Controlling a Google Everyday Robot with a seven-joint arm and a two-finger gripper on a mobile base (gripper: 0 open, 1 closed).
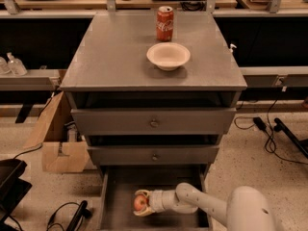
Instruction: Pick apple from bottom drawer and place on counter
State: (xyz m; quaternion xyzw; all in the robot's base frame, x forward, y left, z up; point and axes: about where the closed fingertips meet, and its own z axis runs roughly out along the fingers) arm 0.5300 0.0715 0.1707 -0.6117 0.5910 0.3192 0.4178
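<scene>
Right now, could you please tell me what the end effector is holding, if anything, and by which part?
The end effector holds the apple by its two opposite sides, inside the bottom drawer.

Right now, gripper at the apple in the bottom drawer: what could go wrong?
The gripper sits at the apple in the bottom drawer; a loose hold could drop it. Rising, the arm may clip the drawer fronts above. The bowl and can sit in the middle of the counter; placing there may knock them.
</scene>
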